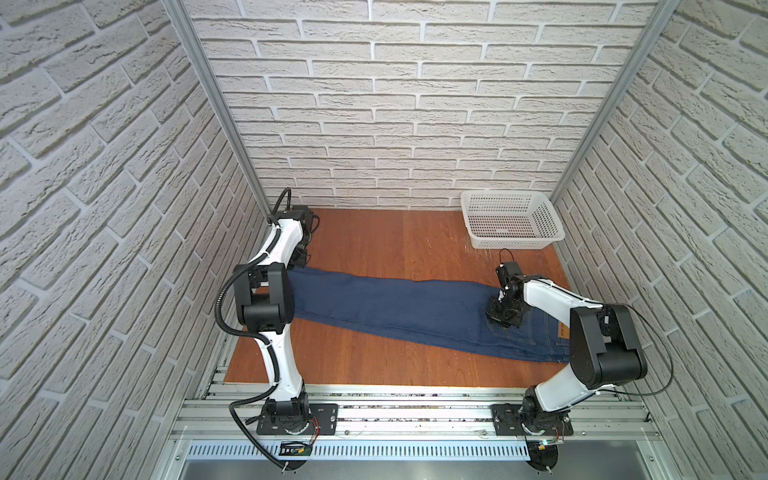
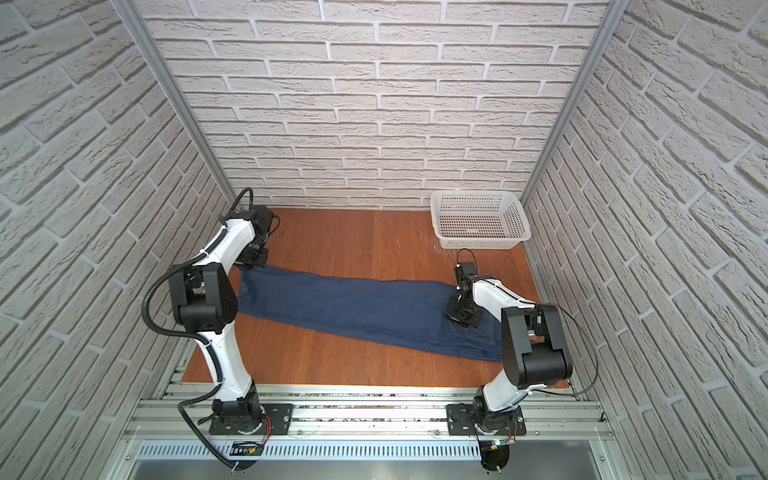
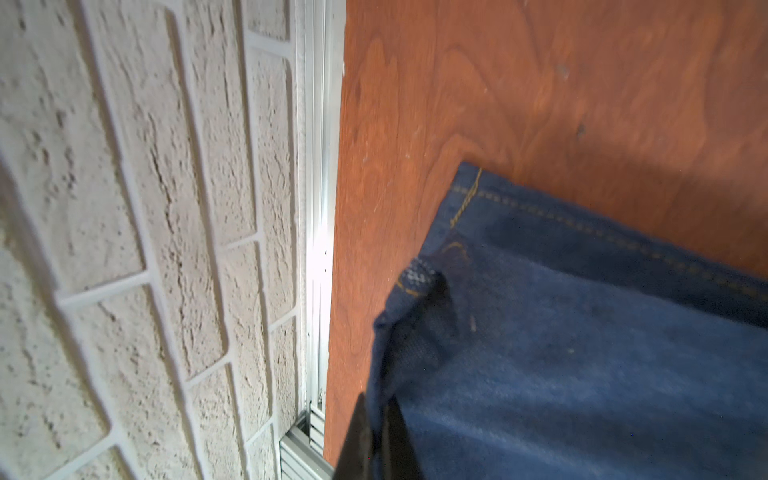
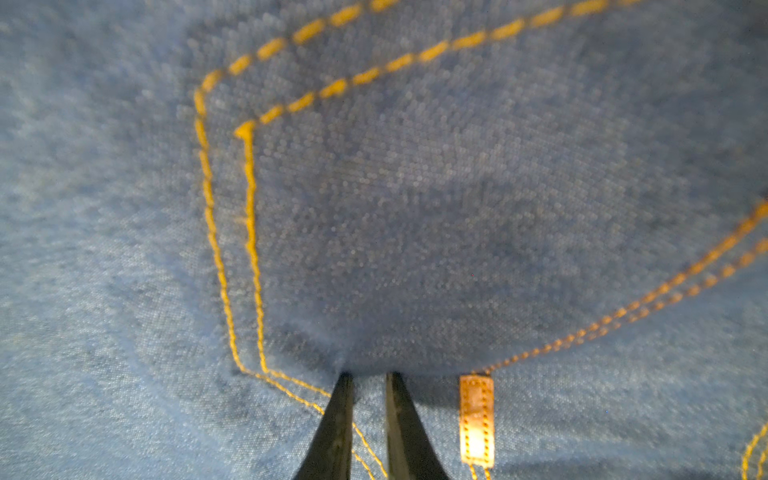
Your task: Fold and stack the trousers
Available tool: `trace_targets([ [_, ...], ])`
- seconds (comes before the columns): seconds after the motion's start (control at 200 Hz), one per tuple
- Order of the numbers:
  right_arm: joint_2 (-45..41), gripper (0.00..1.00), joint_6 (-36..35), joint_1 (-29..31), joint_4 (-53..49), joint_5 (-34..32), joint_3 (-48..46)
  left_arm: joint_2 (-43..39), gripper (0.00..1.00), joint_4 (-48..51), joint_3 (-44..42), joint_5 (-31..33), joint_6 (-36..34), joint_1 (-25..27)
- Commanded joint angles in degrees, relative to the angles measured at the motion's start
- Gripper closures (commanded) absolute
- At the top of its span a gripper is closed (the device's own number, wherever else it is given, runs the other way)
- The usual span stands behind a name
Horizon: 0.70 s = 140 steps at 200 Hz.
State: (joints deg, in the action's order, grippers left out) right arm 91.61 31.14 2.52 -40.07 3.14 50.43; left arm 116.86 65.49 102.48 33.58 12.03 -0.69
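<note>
A pair of dark blue jeans [image 1: 395, 307] lies flat and stretched out across the brown wooden surface [image 1: 374, 249], as both top views show [image 2: 353, 307]. The leg ends are at 9 o'clock. The waist, with its tan patch [image 1: 560, 329], is near 4 o'clock.

The left hand [image 3: 380, 399] is at the leg ends. It is shut tight on a bunched corner of the jeans, close to the brick wall [image 3: 124, 208].

The right hand [image 4: 370, 376] is at 3 o'clock, down on the back pocket [image 4: 415, 208]. Its two black fingers [image 4: 338, 415] are almost together, pinching a little bump of blue cloth just beside a small tan tag [image 4: 476, 419].

A white basket [image 1: 544, 220] with holes sits at 2 o'clock in the far corner, well apart from the jeans.
</note>
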Motion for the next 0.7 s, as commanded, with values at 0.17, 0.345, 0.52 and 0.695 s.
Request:
trace_targets([
  [0.17,1.3,0.83,0.0,0.4,0.7,4.1,-0.9,0.2,0.95,2.6,5.6,1.2,-0.3,-0.4],
  [0.345,0.5,0.83,0.2,0.4,0.2,4.2,-0.4,-2.3,0.87,3.8,2.9,0.0,-0.2,-0.8],
  [0.52,0.4,0.83,0.0,0.4,-0.5,4.1,0.1,0.6,0.46,4.9,2.0,2.4,0.8,-1.6],
  [0.695,-1.1,0.83,-0.2,0.4,-1.8,3.6,0.9,-1.9,0.3,4.8,4.3,4.9,2.9,-1.6],
])
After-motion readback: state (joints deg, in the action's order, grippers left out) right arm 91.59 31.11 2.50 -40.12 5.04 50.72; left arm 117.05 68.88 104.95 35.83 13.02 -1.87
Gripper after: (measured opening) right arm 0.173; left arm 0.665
